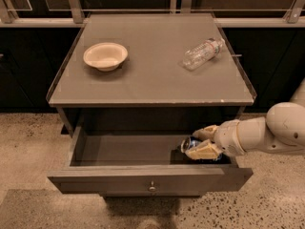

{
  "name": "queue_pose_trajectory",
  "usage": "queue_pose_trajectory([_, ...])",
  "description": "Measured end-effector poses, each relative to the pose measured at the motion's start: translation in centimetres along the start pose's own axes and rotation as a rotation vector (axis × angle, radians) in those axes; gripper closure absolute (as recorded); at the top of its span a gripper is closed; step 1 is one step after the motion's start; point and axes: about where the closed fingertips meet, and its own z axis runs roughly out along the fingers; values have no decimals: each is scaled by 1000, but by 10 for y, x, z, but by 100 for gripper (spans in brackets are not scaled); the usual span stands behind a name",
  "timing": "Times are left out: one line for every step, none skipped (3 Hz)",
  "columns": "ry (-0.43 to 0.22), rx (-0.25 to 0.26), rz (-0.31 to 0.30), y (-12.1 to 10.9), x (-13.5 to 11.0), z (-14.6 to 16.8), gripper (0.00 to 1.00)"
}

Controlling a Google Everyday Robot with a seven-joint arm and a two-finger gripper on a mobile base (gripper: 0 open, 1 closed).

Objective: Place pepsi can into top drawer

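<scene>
Grey worktop [152, 78], front-right corner: beneath, wide shallow grey top drawer [119, 179], open; your gripper [199, 142] inside releases 1 small dark-blue aluminium pepsi can [187, 144], silver end facing left.

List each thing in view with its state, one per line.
top drawer: pulled open.
pepsi can: inside the drawer's right end, being released by the hand.
hand: in the drawer, opening around the can.
bowl: upright, empty, on the cabinet top.
plastic bottle: lying on its side.
</scene>
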Motion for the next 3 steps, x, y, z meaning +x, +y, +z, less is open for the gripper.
queue_pose_trajectory([0, 0, 0, 0, 0, 0, 11])
queue_pose_trajectory([0, 0, 0, 0, 0, 0, 0])
queue_pose_trajectory([0, 0, 0, 0, 0, 0, 0])
